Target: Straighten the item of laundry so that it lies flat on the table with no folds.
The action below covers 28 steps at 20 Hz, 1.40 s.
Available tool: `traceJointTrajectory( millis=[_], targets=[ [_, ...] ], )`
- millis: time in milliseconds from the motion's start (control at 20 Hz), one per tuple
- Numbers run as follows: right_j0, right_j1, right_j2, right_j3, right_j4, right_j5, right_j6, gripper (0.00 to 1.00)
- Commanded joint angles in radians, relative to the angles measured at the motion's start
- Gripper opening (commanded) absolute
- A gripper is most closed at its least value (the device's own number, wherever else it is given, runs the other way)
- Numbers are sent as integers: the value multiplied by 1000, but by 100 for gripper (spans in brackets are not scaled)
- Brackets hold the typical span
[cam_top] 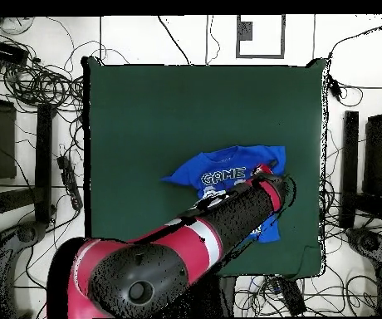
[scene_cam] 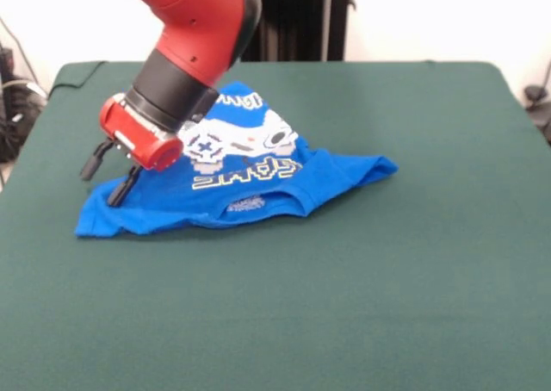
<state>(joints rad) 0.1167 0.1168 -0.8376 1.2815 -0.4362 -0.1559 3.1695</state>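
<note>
Blue T-shirt (scene_cam: 258, 189) lies crumpled on the green worktop (scene_cam: 362, 296), left of centre in the front view, roughly mid-height in the frame. Print side up: white pixel controller graphic (scene_cam: 241, 141) and white-and-yellow lettering (scene_cam: 245, 174) showing, upside down from this side. Neck opening faces the lower edge of the frame. One sleeve stretches out to the right, ending in a point; cloth there is bunched and ridged. Left part spreads in a broad flap toward the lower left, its edge rippled. Upper part of the shirt is folded over near the arm, a strip of reversed lettering showing on it.

Overhead view: shirt (cam_top: 227, 170) sits right of centre on the worktop (cam_top: 144, 108), close to the right edge, partly hidden under the arm.

Red and black arm (scene_cam: 185, 46) comes down from the upper left in the front view. The jaws (scene_cam: 108, 176) are parted, two dark fingers (scene_cam: 123, 187) spread apart; the lower one touches the left flap of the shirt, the other hangs just off the cloth over the worktop. Nothing is caught between them.
</note>
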Motion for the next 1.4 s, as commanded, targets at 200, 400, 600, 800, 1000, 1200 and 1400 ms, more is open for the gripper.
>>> traceJointTrajectory(
  millis=[200,400,600,800,1000,1200,1400],
  targets=[
    [-51,-31,-14,43,-74,-96,-70,100],
    [-85,7,-72,27,-53,-158,-92,100],
    [-155,-1,-34,-48,-108,-271,-166,100],
    [-170,-41,37,-89,-240,-270,-122,100],
    [-176,-171,188,-38,-450,-78,-1,100],
    [-300,-468,498,151,-506,203,-133,100],
    [-236,-495,453,214,-296,323,-85,100]
  ],
)
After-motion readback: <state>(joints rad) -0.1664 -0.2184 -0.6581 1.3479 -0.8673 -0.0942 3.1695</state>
